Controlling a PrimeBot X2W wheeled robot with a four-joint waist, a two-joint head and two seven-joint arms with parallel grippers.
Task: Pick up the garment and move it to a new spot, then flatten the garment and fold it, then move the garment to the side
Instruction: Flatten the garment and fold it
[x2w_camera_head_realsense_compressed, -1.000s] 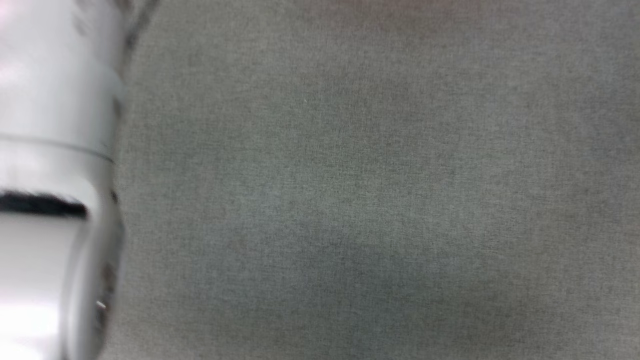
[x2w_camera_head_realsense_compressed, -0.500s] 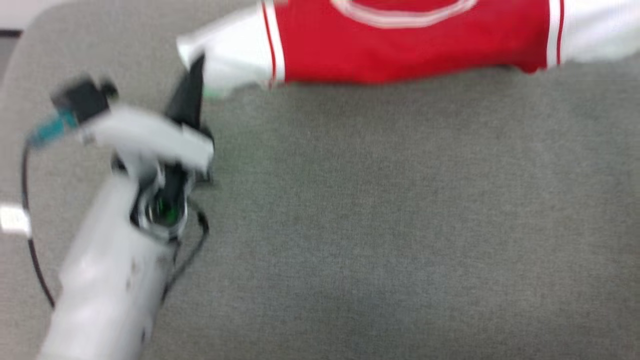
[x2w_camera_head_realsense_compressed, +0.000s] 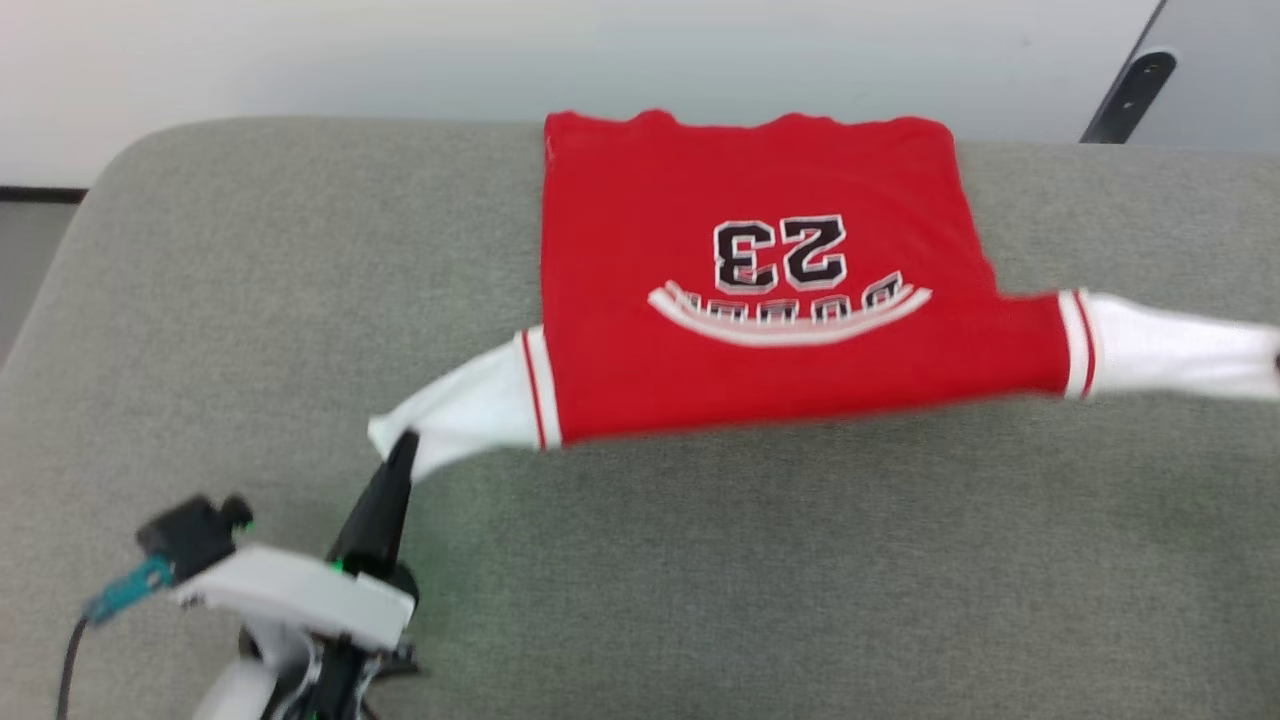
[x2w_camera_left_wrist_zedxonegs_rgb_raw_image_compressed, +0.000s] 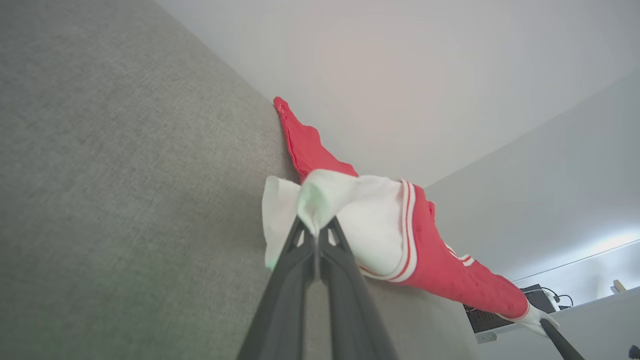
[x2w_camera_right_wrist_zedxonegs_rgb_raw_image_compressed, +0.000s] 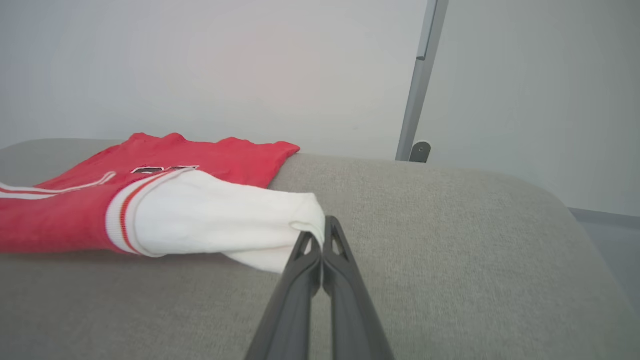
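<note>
One garment (x2w_camera_head_realsense_compressed: 760, 300) lies on one grey worktop (x2w_camera_head_realsense_compressed: 700, 600). It has two white sleeves, one sleeve (x2w_camera_head_realsense_compressed: 470, 405) at eight o'clock of the red body and the other sleeve (x2w_camera_head_realsense_compressed: 1170, 355) at three o'clock. It bears two black digits (x2w_camera_head_realsense_compressed: 780, 252). There are two grippers, the left gripper (x2w_camera_head_realsense_compressed: 403, 445) and the right gripper (x2w_camera_right_wrist_zedxonegs_rgb_raw_image_compressed: 322, 232), each with two dark fingers (x2w_camera_right_wrist_zedxonegs_rgb_raw_image_compressed: 295, 300). One grey post (x2w_camera_right_wrist_zedxonegs_rgb_raw_image_compressed: 420, 80) stands at one o'clock.

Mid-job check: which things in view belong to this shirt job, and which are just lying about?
Part of the job:
- the garment, red, number 23
- left gripper, shut on one of its white sleeves
- right gripper, shut on the other sleeve
- grey padded surface that the garment lies on

Just there:
- metal post by the wall
- dark box with cables
</note>
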